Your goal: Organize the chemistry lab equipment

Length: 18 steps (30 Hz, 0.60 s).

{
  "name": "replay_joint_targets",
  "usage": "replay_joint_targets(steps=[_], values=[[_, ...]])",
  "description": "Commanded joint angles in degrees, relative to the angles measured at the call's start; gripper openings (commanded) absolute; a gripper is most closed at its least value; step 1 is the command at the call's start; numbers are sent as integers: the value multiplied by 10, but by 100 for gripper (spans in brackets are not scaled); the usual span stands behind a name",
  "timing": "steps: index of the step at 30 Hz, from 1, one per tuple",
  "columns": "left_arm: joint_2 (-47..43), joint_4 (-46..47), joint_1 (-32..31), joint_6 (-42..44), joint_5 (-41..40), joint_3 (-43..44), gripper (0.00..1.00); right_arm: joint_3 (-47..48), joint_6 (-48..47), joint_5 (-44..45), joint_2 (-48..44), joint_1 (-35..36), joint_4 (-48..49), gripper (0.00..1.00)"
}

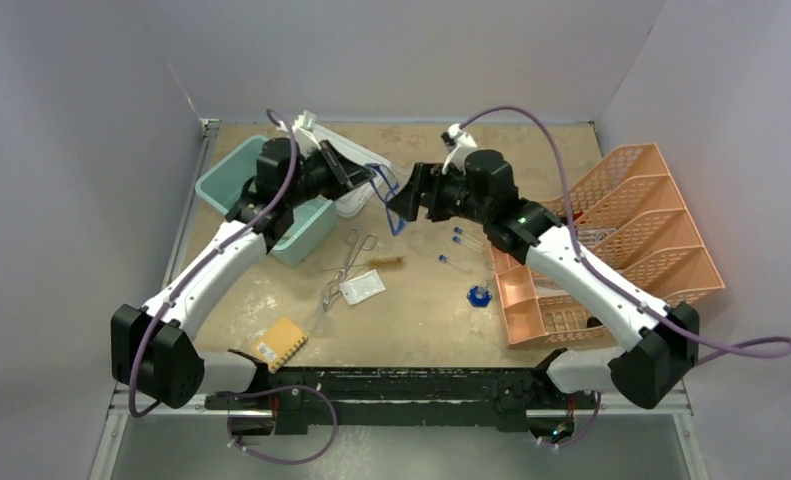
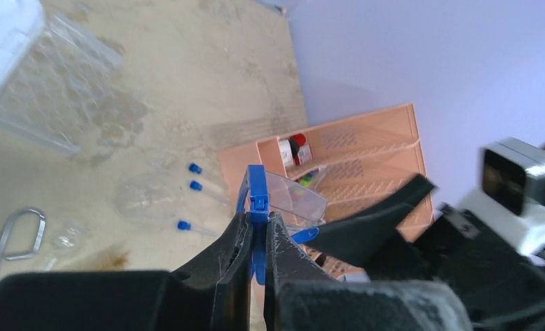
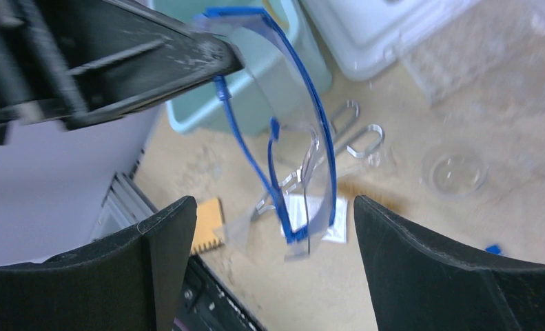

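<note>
1. The left gripper (image 2: 257, 231) is closed tightly on the blue frame of the safety glasses (image 3: 304, 138). Both of its fingers press the frame from either side, and it holds the glasses up in the air above the table (image 1: 421, 330).
2. The right gripper (image 3: 275, 203) is wide open. In its own wrist view the glasses hang in the gap between its two fingers, and neither finger (image 3: 159, 269) touches them.
3. The two grippers face each other over the back middle of the table, very near to one another, so little free room is between them.
4. The teal bin (image 1: 261, 200) stands just under and behind the left arm, with a white tray (image 1: 356, 170) beside it and the clear tube rack (image 2: 49, 103) near.
5. Below the glasses lie the metal scissors (image 1: 346, 265), the white packet (image 1: 363, 288) and the brush (image 1: 386, 262), all close together.
6. Three blue-capped test tubes (image 2: 196, 185) lie loose on the table between these things and the peach organiser (image 1: 611, 240), which stands at the right edge.
7. A clear round dish (image 3: 454, 169) lies near the tubes, and a small blue item (image 1: 479, 295) lies just beside the organiser.
8. The yellow notebook lies alone near the front edge; the front middle of the table has the most open room.
</note>
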Motion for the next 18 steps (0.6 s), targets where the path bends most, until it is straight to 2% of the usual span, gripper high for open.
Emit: replay_joint_targets(steps=[1, 6, 9, 18], values=[[-2, -14, 74, 27, 60, 46, 0, 67, -35, 37, -46, -16, -2, 86], [6, -93, 157, 81, 85, 108, 0, 85, -58, 81, -61, -23, -5, 86], [24, -130, 221, 103, 97, 137, 0, 85, -51, 75, -53, -33, 0, 86], [80, -177, 376, 152, 101, 116, 0, 114, -94, 67, -1, -41, -6, 85]])
